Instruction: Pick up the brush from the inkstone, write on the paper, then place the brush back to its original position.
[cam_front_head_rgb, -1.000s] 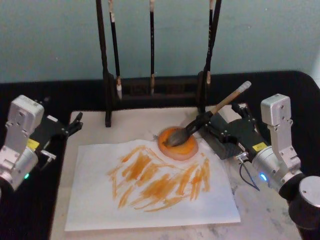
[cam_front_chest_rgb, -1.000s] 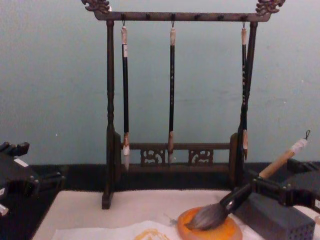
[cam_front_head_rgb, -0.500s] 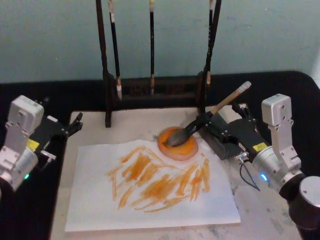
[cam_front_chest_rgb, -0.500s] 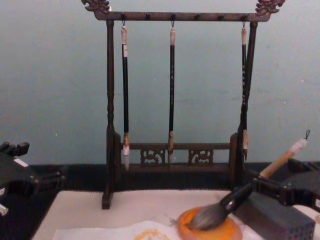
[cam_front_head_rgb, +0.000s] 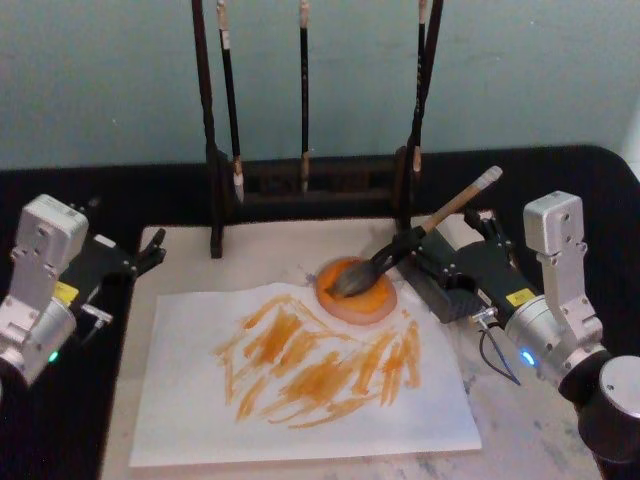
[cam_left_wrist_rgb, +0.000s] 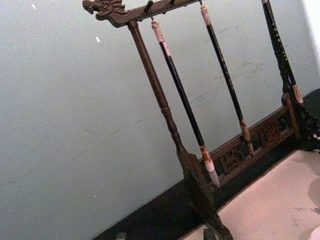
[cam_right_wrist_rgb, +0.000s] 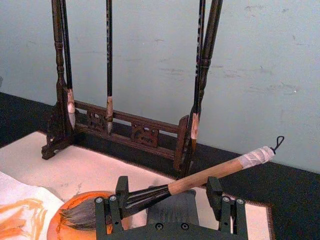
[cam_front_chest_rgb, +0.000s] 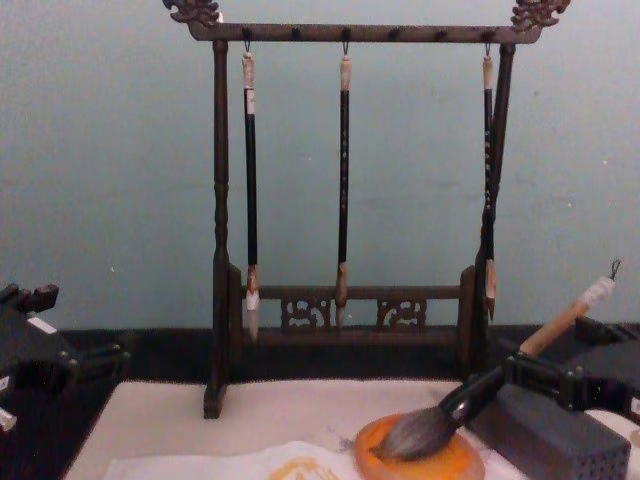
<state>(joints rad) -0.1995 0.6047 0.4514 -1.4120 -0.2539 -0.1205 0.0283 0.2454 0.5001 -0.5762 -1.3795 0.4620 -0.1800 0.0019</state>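
Note:
The brush (cam_front_head_rgb: 440, 215) lies with its grey bristles on the orange inkstone (cam_front_head_rgb: 372, 300), its tan handle slanting up and back over the grey block (cam_front_head_rgb: 440, 298). My right gripper (cam_front_head_rgb: 447, 232) stands open at the handle. In the right wrist view its fingers (cam_right_wrist_rgb: 120, 192) stand wide apart on either side of the brush (cam_right_wrist_rgb: 200, 177), without squeezing it. The paper (cam_front_head_rgb: 200, 400) lies on the mat in front, covered with orange strokes. My left gripper (cam_front_head_rgb: 150, 250) is parked open at the mat's left edge, away from everything.
A dark wooden rack (cam_front_head_rgb: 300, 185) with three thin hanging brushes (cam_front_chest_rgb: 343, 180) stands at the back of the beige mat (cam_front_head_rgb: 260, 250). Black cloth surrounds the mat. The grey perforated block (cam_front_chest_rgb: 540, 435) sits just right of the inkstone (cam_front_chest_rgb: 450, 465).
My right gripper has stayed in place at the brush. The brush stays resting on the inkstone. The left arm has not moved.

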